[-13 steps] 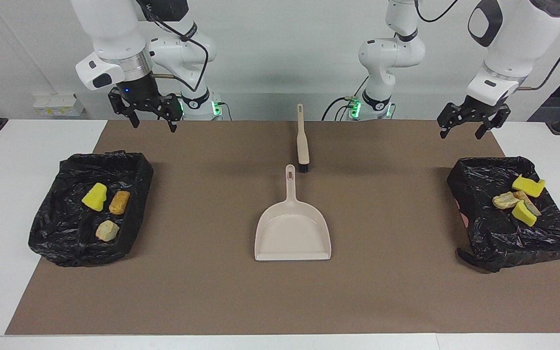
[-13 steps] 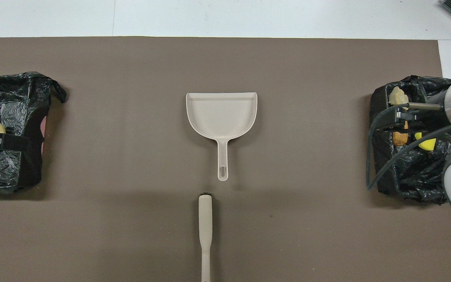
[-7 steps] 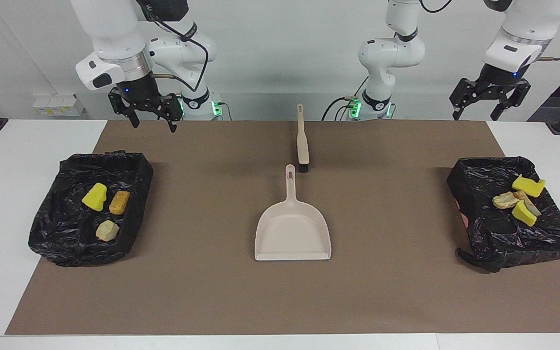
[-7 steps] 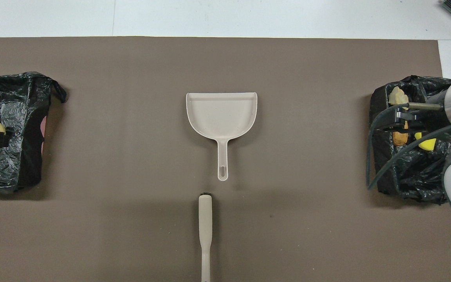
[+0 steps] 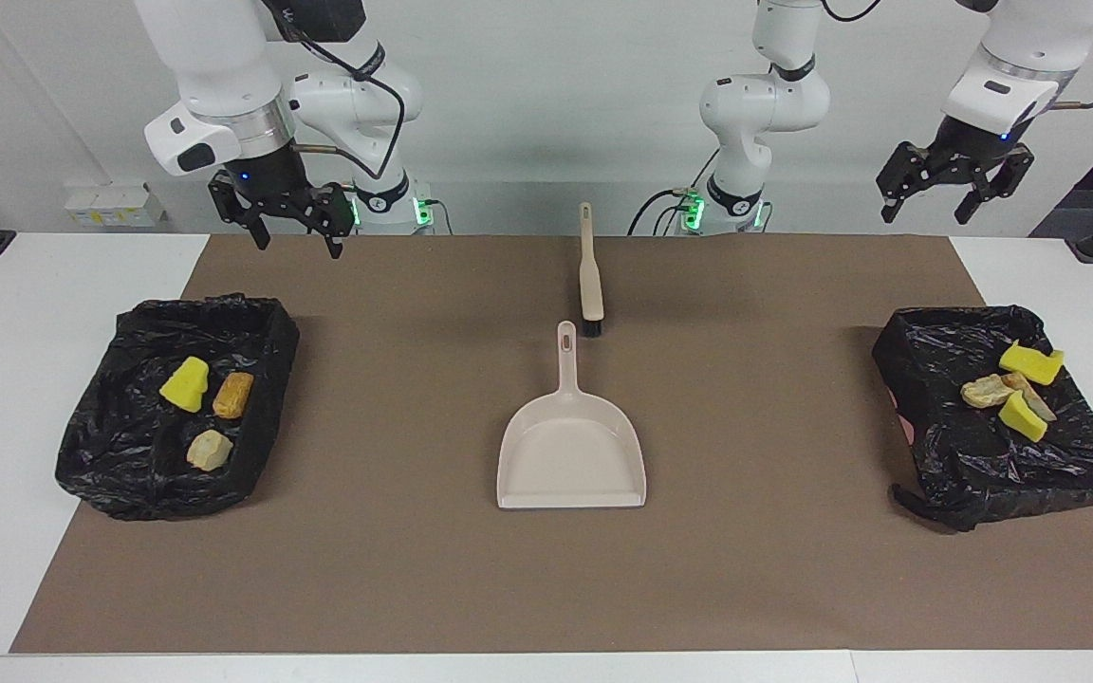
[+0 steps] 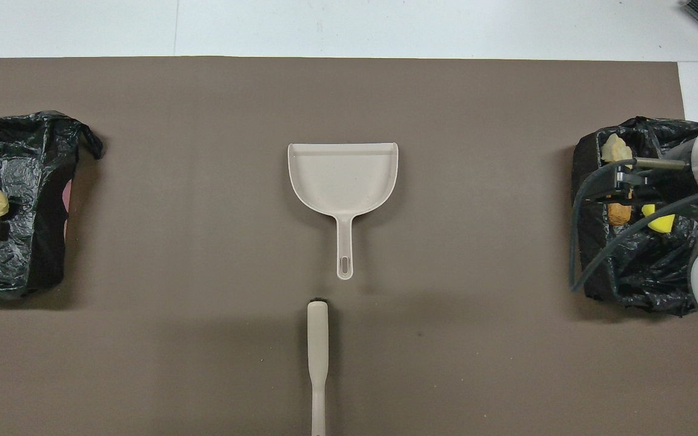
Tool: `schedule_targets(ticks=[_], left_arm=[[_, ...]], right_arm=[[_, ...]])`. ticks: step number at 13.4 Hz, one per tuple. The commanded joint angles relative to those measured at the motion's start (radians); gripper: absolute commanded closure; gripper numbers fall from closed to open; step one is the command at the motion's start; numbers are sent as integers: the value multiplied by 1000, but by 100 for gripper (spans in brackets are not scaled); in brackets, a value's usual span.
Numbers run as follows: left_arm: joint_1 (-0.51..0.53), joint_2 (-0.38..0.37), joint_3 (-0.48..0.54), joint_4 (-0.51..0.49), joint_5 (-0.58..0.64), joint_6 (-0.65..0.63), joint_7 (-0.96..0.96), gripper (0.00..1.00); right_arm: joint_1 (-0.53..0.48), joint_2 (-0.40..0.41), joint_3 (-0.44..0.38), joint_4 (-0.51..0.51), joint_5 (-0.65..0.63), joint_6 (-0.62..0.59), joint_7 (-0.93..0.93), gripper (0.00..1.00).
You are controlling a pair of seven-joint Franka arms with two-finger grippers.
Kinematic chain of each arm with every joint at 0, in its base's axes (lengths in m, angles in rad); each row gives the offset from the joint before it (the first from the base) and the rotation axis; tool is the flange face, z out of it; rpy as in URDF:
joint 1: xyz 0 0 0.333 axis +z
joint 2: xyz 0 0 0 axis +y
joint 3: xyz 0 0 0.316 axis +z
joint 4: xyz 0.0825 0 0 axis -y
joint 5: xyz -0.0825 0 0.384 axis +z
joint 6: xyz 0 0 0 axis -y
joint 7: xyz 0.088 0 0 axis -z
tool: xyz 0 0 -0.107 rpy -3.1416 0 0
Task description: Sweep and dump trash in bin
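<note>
Nearest to my two bases lies the slim beige brush with black bristles (image 5: 590, 275), midway along the table, its long axis running straight away from me: handle tip toward me, bristle end pointing at the dustpan. Both my grippers hang in the air near my edge of the brown mat (image 5: 414, 569). My right gripper (image 5: 293, 223) is up by the corner of the mat at its own end, jaws spread wide, nothing in them. My left gripper (image 5: 947, 194) is raised over the table edge at the other end, also spread wide and empty.

Just past the bristles, not touching them, sits the beige plastic dustpan (image 5: 572, 455), its handle toward me in line with the brush and its open mouth facing away.

Out at either end are the two trays lined with black plastic bags. The right-end bin (image 5: 129, 465) holds three scraps of the trash (image 5: 186, 383); the left-end bin (image 5: 964, 474) holds the other four (image 5: 1021, 415). I see no scrap on the mat itself, so I judge the sweeping done.

If a tool is wanted again, both lie about level between my arms, the right gripper a little closer; the brush handle calls for a grasp across its narrow width
</note>
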Motion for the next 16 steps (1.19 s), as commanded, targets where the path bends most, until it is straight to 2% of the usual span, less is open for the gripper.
schedule_targets(ticks=[1, 8, 16], left_arm=[[18, -9, -9, 3, -6, -15, 1, 0], [8, -6, -9, 1, -6, 27, 0, 0], [11, -9, -12, 3, -8, 14, -9, 0]], right_arm=[[-4, -7, -4, -7, 5, 6, -26, 0], [-4, -7, -3, -5, 20, 6, -26, 0], [-4, -7, -4, -7, 20, 5, -21, 0]])
